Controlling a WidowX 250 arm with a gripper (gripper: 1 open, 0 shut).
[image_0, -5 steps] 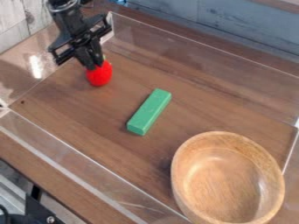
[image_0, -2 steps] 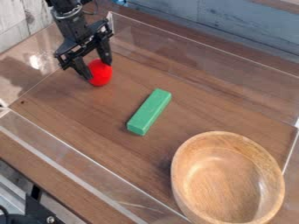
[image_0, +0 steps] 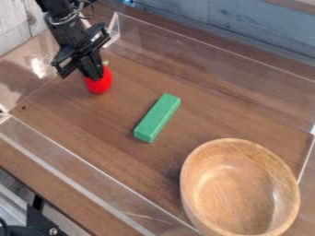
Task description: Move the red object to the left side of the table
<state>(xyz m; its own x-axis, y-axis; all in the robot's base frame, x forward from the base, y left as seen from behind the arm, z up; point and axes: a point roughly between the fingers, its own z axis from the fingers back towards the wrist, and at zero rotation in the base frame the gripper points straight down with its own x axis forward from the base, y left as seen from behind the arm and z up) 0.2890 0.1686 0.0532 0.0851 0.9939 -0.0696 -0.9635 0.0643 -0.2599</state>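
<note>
Shifted slightly left since the earlier frame, the red toy (image_0: pixel 99 83) sits toward the far left of the wooden counter (image_0: pixel 135 171), the shut gripper (image_0: pixel 92 71) right at it; whether it grips the toy I cannot tell. Nearer lies a green block (image_0: pixel 157 118), then a round wooden bowl (image_0: pixel 240 188).

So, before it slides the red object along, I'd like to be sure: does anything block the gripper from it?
Nothing visible does: the gripper is right at the red object.
</note>
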